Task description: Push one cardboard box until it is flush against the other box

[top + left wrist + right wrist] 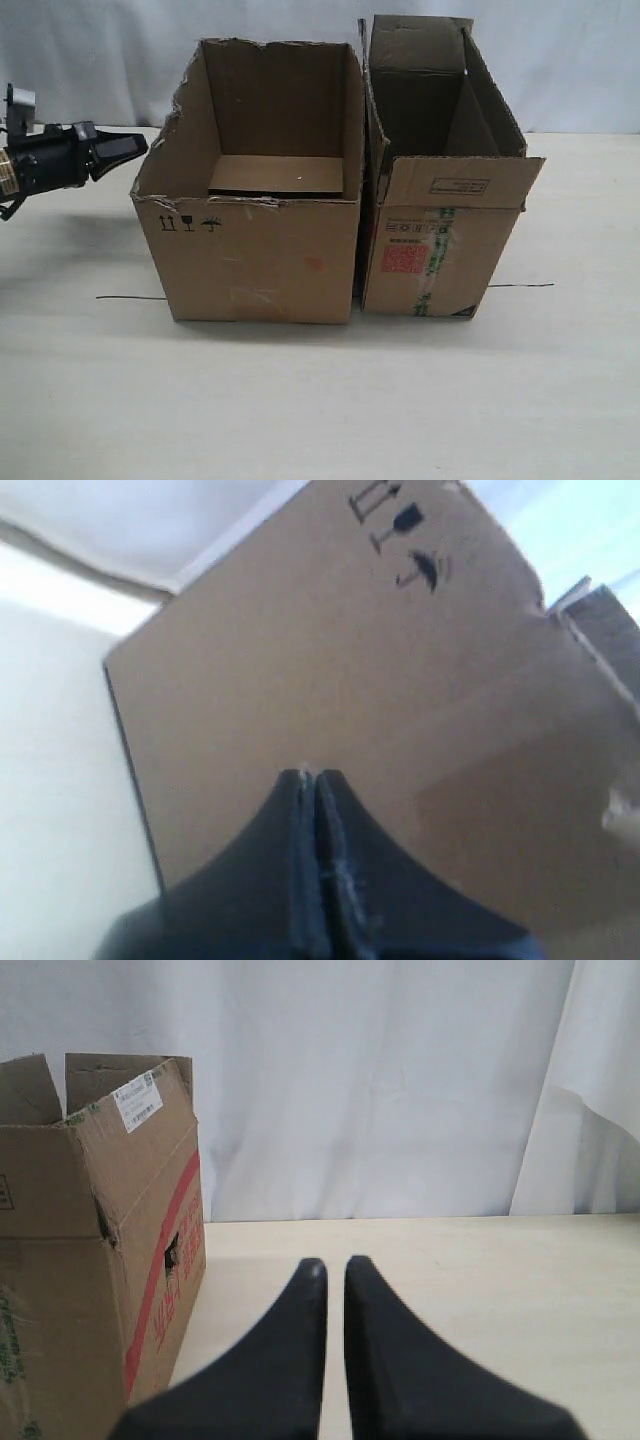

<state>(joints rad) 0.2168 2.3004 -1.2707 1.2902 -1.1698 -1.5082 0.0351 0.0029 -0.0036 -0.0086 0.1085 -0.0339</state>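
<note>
The cardboard box (255, 250) stands left of centre, wide, open-topped and torn along its rim, with small black symbols on its front. Close against its right side stands the other box (440, 240), narrower, with raised flaps, green tape and a red label; only a thin dark slit shows between them. My left gripper (143, 146) is shut and empty, its tip right at the wide box's upper left wall. The left wrist view shows that gripper (313, 775) pointing at the brown wall (330, 650). My right gripper (333, 1263) is shut on nothing, hovering over bare table beside the other box (90, 1260), out of the exterior view.
A pale table (320, 400) carries both boxes. A thin black line (130, 298) runs along it behind them and comes out again on the right (520, 286). A white curtain (400, 1080) hangs at the back.
</note>
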